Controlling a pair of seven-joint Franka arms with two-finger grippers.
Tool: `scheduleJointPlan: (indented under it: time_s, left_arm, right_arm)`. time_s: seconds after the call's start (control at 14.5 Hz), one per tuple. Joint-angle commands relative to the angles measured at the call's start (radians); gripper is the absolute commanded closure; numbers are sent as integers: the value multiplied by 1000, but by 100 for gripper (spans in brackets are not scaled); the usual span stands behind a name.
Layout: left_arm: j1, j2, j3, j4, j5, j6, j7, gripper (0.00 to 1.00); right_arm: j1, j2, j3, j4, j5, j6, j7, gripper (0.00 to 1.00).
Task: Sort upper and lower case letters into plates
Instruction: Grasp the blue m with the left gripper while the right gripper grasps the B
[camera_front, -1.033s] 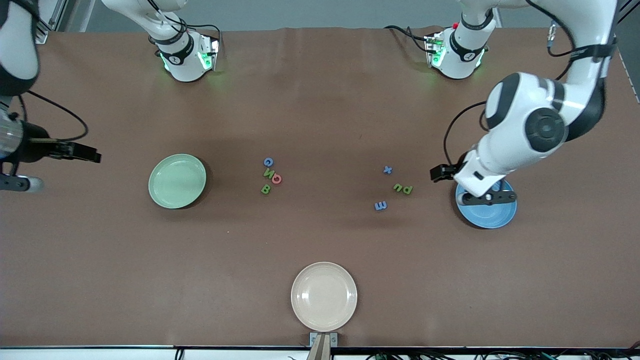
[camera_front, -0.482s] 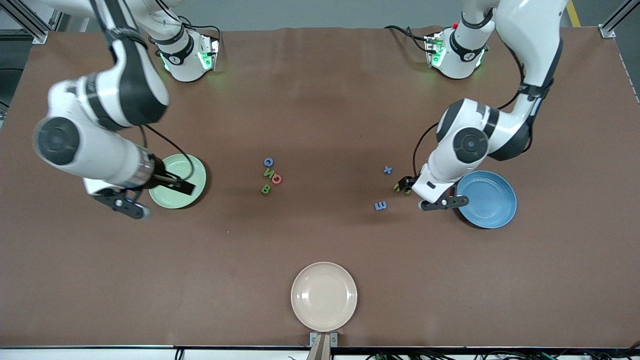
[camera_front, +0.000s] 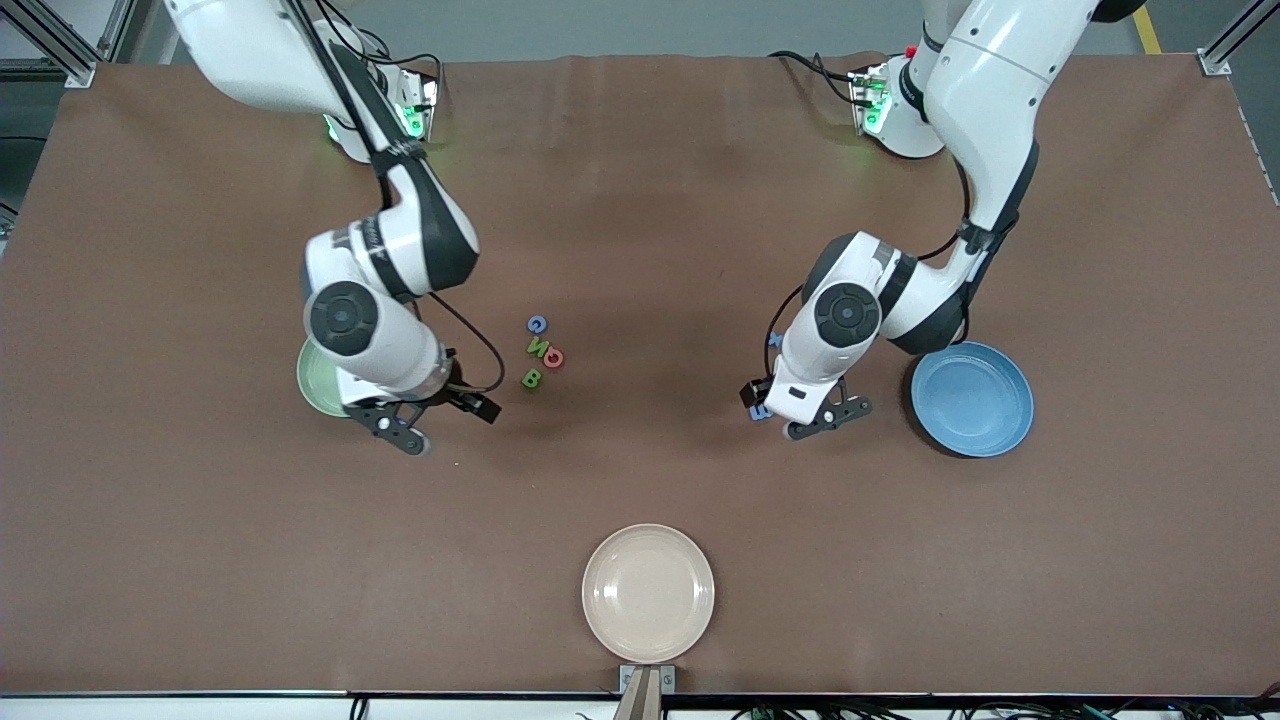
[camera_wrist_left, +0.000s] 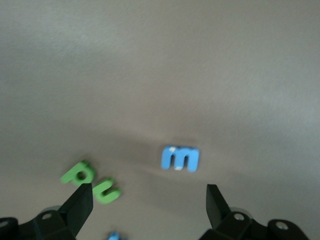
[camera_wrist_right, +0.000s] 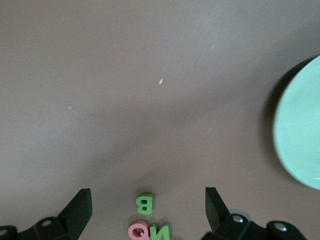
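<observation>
Two Franka arms stood over a brown table (camera_front: 640, 200) carrying foam letters and three plates. The left gripper (camera_wrist_left: 148, 200) hung above the lowercase group, its fingers (camera_wrist_left: 77, 205) spread wide and holding nothing; in the left wrist view the blue m (camera_wrist_left: 180, 158) lay between the open fingers, with the green p (camera_wrist_left: 78, 173) and green u (camera_wrist_left: 108, 192) just beside each other near one fingertip. In the front view this gripper (camera_front: 800, 412) covered most of that group, and only an edge of the blue m (camera_front: 758, 411) and part of the blue x (camera_front: 775, 339) showed. The blue plate (camera_front: 971, 398) lay at about 3 o'clock from this gripper, near it and toward the left arm's end of the table.

The right gripper (camera_front: 440, 415) hung between the pale green plate (camera_front: 312, 385) and the uppercase cluster, its fingers (camera_wrist_right: 80, 207) also spread wide and holding nothing. The pale green plate lay at about 9 o'clock from that gripper, largely covered by the right arm. The cluster, at about 2 o'clock from it, comprised the blue G (camera_front: 537, 324), green N (camera_front: 538, 346), red Q (camera_front: 553, 358) and green B (camera_front: 531, 378), close together. The cream plate (camera_front: 648, 592) lay well apart, nearest the front camera at the table's edge.
</observation>
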Motion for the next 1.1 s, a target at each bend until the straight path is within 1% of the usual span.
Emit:
scheduleJointPlan:
  time_s: [0.0, 0.21, 0.41, 0.62, 0.76, 0.89, 1.03]
  left_arm:
    - [-9, 73, 2, 81, 62, 3, -83, 0]
    - [-35, 117, 3, 124, 91, 3, -133, 0]
    - [-34, 136, 3, 140, 116, 5, -136, 0]
    - [-34, 149, 3, 132, 120, 75, -137, 1]
    - [-35, 151, 2, 124, 120, 79, -133, 7]
    - [-34, 146, 2, 97, 122, 79, -126, 14]
    - [-34, 140, 2, 81, 128, 80, -121, 17]
  right_arm:
    - [46, 62, -9, -23, 9, 103, 34, 0]
    - [80, 111, -9, -25, 9, 152, 72, 3]
    - [109, 142, -9, -28, 9, 177, 78, 11]
    - [118, 151, -9, -52, 9, 210, 83, 14]
    - [120, 150, -9, -98, 9, 252, 84, 15]
    - [121, 142, -9, -118, 11, 254, 86, 20]
    - [123, 131, -8, -143, 11, 254, 95, 24]
